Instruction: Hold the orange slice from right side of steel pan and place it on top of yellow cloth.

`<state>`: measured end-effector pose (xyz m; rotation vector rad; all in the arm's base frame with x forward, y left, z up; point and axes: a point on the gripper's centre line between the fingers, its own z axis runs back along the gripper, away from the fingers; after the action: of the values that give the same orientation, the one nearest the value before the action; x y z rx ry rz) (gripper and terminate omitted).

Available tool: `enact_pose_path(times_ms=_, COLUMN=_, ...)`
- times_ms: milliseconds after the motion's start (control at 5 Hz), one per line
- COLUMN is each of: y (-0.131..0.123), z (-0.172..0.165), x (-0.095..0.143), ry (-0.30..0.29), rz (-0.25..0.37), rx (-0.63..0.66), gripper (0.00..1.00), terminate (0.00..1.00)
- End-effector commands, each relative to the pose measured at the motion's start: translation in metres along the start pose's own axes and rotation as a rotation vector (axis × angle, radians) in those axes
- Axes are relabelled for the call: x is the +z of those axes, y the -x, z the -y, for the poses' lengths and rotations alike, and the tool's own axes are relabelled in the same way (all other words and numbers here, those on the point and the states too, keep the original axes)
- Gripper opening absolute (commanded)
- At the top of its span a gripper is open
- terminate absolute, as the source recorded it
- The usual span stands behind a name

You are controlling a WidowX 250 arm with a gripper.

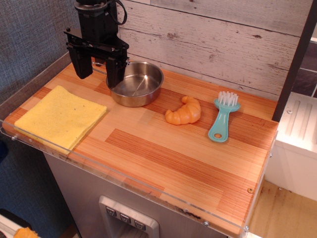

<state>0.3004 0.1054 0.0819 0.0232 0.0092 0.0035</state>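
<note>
Glossy orange slice [184, 111], shiny steel pan [135, 83], yellow cloth [59, 116], teal white-bristled brush [223, 116], black tool [97, 67].

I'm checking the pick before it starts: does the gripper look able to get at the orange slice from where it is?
Probably yes. The orange slice lies alone on bare wood, apart from the steel pan and the teal brush. The open gripper hangs above, left of the pan.
</note>
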Motion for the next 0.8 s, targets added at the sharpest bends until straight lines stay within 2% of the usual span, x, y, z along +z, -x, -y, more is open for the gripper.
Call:
enact_pose_path(times_ms=0, y=0.0, z=0.0, x=0.0, ry=0.0, rz=0.0, rx=0.0, gripper=1.0, terminate=0.0)
enact_pose_path(times_ms=400, y=-0.008, z=0.063, x=0.025, ry=-0.05, rz=0.135, rx=-0.123, gripper=1.0, terminate=0.0)
enact_pose_path(times_ms=600, y=-0.019, z=0.082, x=0.026, ry=-0.031, rz=0.172, rx=-0.134, gripper=1.0, terminate=0.0)
